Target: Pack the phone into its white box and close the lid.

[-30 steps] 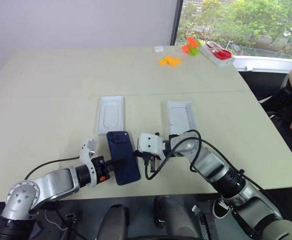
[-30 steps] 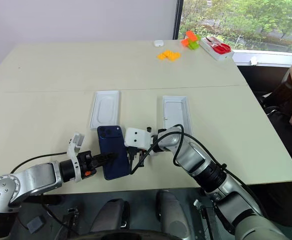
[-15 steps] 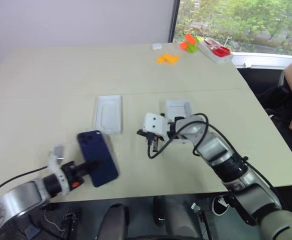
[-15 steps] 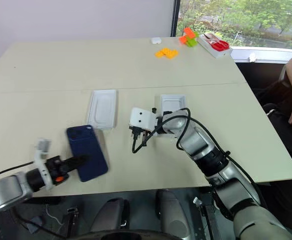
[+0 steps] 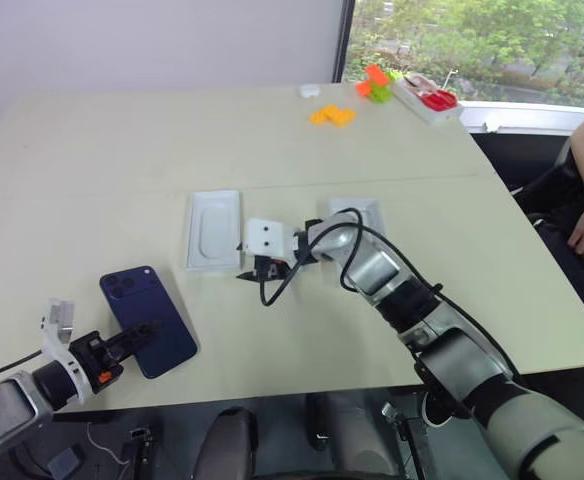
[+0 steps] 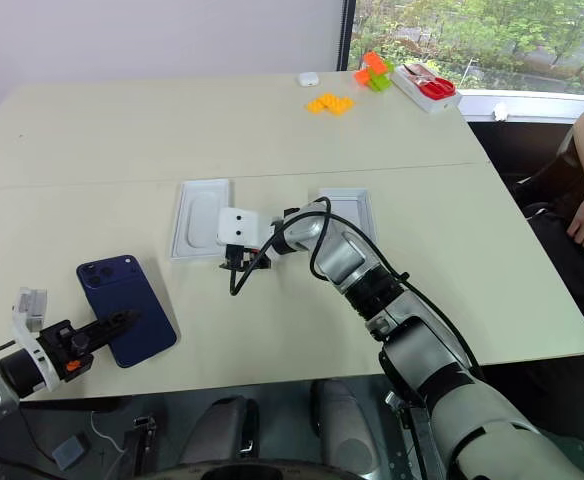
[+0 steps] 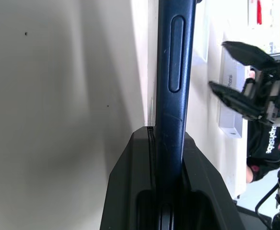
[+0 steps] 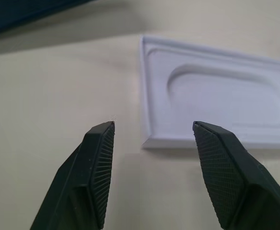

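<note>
- The phone [image 5: 146,321] has been carried away from the middle of the tabletop [image 5: 102,150] toward the robot's left; it is now held out over the near left part, well apart from both white trays.
- The left gripper [image 5: 130,338] is clamped on the phone's left long edge; in the left wrist view the phone's side edge [image 7: 173,96] is seen pinched between the two black jaws.
- The right gripper [image 6: 240,264] has been parted from the phone, which it was beside a second ago, and has been brought across to the white insert [image 5: 213,228] with the oval recess.
- Its jaws have been opened: in the right wrist view they stand wide apart, empty, pointed at the insert's near corner [image 8: 152,139], not touching it.
- The white box [image 6: 348,205] lies just behind the right arm, partly hidden; its contents cannot be told.
- It is judged that the phone has been handed fully to the left side so that the right gripper is freed for the insert; packing has not yet begun.
</note>
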`<state>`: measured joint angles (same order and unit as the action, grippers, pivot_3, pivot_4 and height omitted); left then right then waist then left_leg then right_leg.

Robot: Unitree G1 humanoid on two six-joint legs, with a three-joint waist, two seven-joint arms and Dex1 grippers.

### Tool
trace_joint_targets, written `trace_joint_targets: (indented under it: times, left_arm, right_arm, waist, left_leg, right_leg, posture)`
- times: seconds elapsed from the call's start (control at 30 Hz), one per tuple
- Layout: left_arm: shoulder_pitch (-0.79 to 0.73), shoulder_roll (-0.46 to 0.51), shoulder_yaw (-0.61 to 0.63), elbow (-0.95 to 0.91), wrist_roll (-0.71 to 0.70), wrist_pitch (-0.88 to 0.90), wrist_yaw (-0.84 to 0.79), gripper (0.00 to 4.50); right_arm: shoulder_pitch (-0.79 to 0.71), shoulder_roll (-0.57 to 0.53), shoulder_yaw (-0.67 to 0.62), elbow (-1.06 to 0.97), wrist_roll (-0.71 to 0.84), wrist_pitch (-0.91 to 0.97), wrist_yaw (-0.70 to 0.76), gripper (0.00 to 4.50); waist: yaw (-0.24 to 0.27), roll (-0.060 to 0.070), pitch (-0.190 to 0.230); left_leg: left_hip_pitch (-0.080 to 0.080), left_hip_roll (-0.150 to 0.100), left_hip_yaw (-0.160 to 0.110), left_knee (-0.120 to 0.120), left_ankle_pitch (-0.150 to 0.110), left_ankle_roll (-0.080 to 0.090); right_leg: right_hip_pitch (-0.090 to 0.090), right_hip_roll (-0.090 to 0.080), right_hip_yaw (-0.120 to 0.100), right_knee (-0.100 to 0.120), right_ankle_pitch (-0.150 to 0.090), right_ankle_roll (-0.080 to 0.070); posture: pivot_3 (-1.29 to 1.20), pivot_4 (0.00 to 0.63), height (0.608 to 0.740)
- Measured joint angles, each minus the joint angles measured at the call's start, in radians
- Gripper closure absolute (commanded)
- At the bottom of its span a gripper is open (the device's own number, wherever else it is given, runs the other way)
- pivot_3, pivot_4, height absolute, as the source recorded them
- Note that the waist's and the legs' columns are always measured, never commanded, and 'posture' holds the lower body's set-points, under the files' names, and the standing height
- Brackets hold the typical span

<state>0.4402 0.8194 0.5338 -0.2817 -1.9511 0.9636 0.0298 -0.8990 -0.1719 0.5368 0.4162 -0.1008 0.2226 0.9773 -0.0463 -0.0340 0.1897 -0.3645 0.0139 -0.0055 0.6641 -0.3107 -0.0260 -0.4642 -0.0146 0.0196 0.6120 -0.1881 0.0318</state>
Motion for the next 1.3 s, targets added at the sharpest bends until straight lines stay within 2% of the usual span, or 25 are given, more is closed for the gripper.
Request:
trace_joint_targets:
  times: [0.1,0.13,0.2,0.33,0.5,0.6,0.83,1.07,1.17,1.3]
  left_arm:
    - [0.005,-0.003,0.0,-0.016,0.0,-0.01,0.0,4.5]
    - [0.007,-0.003,0.0,-0.018,0.0,-0.01,0.0,4.5]
    - [0.008,-0.003,0.0,-0.018,0.0,-0.012,0.0,4.5]
    - [0.008,-0.003,0.0,-0.018,0.0,-0.015,0.0,4.5]
    - [-0.007,-0.003,-0.001,-0.019,0.0,-0.021,0.004,4.5]
    - [-0.021,-0.003,-0.007,-0.022,0.0,-0.033,0.016,4.5]
    - [-0.061,0.0,-0.011,-0.013,0.0,-0.038,0.021,4.5]
    - [-0.141,0.006,-0.061,-0.003,0.0,-0.032,0.022,4.5]
    - [-0.167,0.007,-0.1,-0.002,0.001,-0.025,0.022,4.5]
    - [-0.21,0.007,-0.143,0.006,0.001,-0.006,0.019,4.5]
  right_arm:
    - [-0.029,0.04,0.004,0.064,-0.026,-0.004,-0.02,1.74]
    - [-0.034,0.05,0.005,0.084,-0.035,-0.008,-0.025,1.97]
    - [-0.034,0.059,0.009,0.106,-0.047,-0.017,-0.028,2.56]
    - [-0.035,0.054,0.013,0.104,-0.075,-0.063,-0.022,4.48]
    - [-0.028,0.041,0.024,0.082,-0.104,-0.085,-0.014,4.48]
    - [0.006,-0.004,0.025,0.005,-0.117,-0.077,0.001,4.48]
    - [0.191,-0.246,-0.004,-0.383,-0.091,0.026,0.134,4.48]
    - [0.414,-0.527,-0.098,-0.805,0.035,0.221,0.277,4.48]
    - [0.468,-0.588,-0.144,-0.901,0.086,0.282,0.291,4.48]
    - [0.507,-0.615,-0.166,-0.961,0.126,0.323,0.276,4.48]
  waist:
    - [0.002,0.0,0.0]
    - [0.002,0.0,0.0]
    - [0.003,0.0,0.0]
    - [0.003,0.0,0.0]
    - [0.003,0.0,0.0]
    - [0.006,0.0,0.0]
    - [0.016,0.0,0.0]
    - [0.031,0.0,0.0]
    - [0.027,-0.001,0.0]
    - [0.028,-0.001,0.0]
  left_leg:
    - [0.0,0.0,0.0,0.0,0.0,0.0]
    - [0.0,0.001,0.0,0.0,0.0,0.0]
    - [-0.001,0.001,0.0,0.0,0.0,0.0]
    - [-0.001,0.001,-0.001,0.0,0.0,0.0]
    - [-0.001,0.001,0.0,0.0,0.0,0.0]
    - [-0.001,0.001,-0.001,0.0,0.0,0.0]
    - [-0.002,-0.001,0.0,0.0,0.0,0.0]
    - [-0.001,-0.002,0.0,0.001,0.0,0.0]
    - [0.004,-0.001,0.001,0.001,0.0,0.0]
    - [0.006,0.0,0.001,0.001,0.0,0.0]
  right_leg:
    - [0.0,0.002,-0.001,0.0,0.0,0.0]
    - [0.0,0.003,-0.001,0.0,0.0,0.0]
    - [0.0,0.003,-0.002,0.001,0.0,-0.001]
    - [0.0,0.003,-0.002,0.0,0.0,-0.001]
    - [0.0,0.003,-0.002,0.0,0.0,-0.001]
    - [0.0,0.002,-0.002,0.001,0.0,-0.001]
    - [0.0,0.0,-0.002,0.0,0.0,0.0]
    - [0.0,0.002,-0.002,0.0,-0.002,0.004]
    - [0.003,0.003,-0.002,0.001,-0.003,0.004]
    - [0.004,0.004,-0.002,0.001,-0.003,0.004]
  posture:
    - [0.0,0.15,0.734]
    - [0.0,0.15,0.734]
    - [0.0,0.15,0.734]
    - [0.0,0.15,0.734]
    - [0.0,0.15,0.734]
    - [0.0,0.15,0.734]
    - [0.0,0.15,0.734]
    - [0.0,0.15,0.734]
    - [0.0,0.15,0.734]
    - [0.0,0.15,0.734]
